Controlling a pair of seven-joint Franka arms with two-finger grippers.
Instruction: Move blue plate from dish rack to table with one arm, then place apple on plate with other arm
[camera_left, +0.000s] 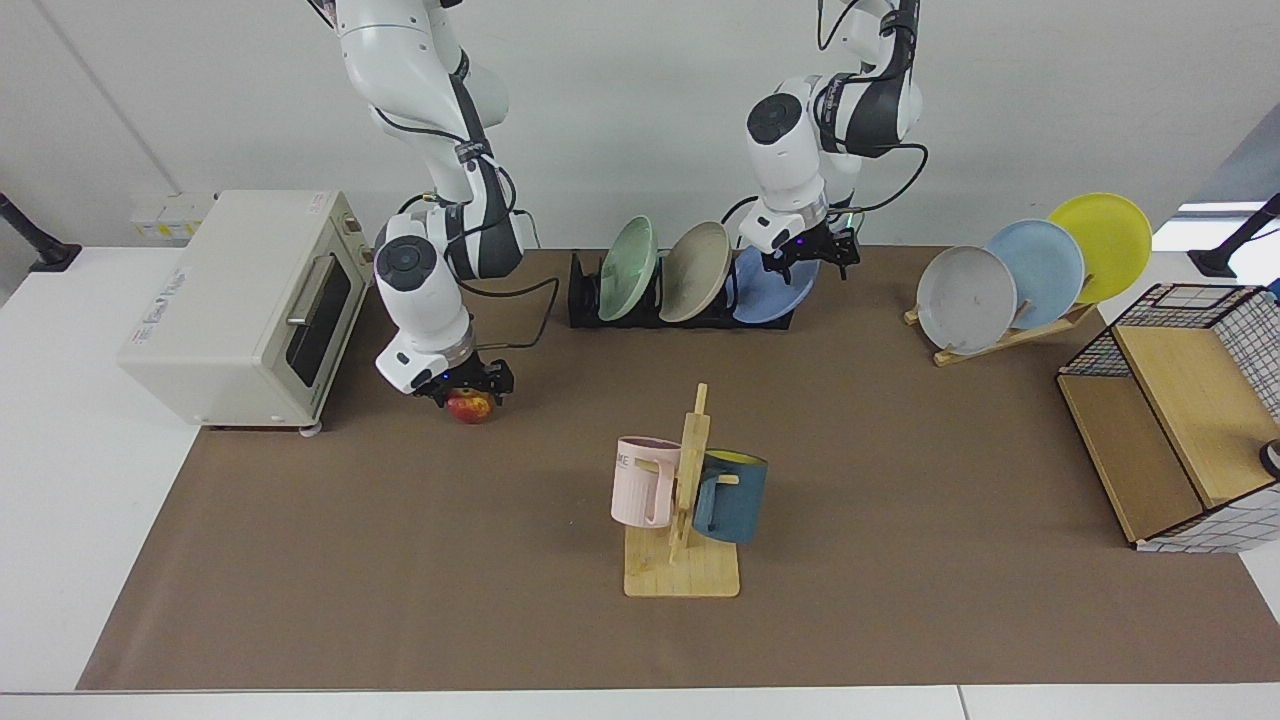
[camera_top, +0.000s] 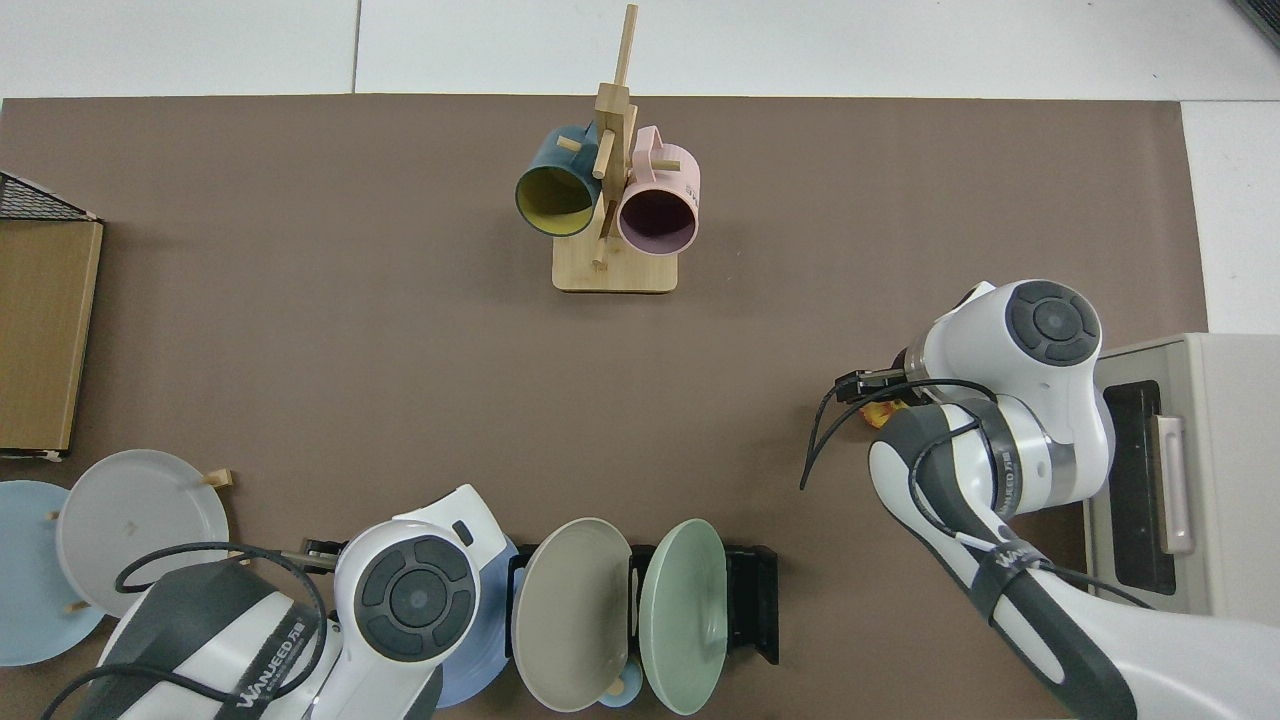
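The blue plate (camera_left: 768, 292) leans in the end slot of the black dish rack (camera_left: 585, 300), beside a beige and a green plate. My left gripper (camera_left: 805, 258) is at the plate's upper rim; in the top view the arm hides it and covers much of the blue plate (camera_top: 495, 650). The apple (camera_left: 472, 408) rests on the brown mat of the table (camera_left: 900, 500) in front of the oven. My right gripper (camera_left: 466, 385) is down over it, open, with a finger on either side. In the top view only a sliver of the apple (camera_top: 882, 410) shows.
A white toaster oven (camera_left: 240, 300) stands close beside the right arm. A wooden mug tree (camera_left: 685, 500) with two mugs is mid-table. A wooden stand (camera_left: 1000, 335) holds grey, sky-blue and yellow plates. A wire basket with a wooden box (camera_left: 1170, 420) sits at the side.
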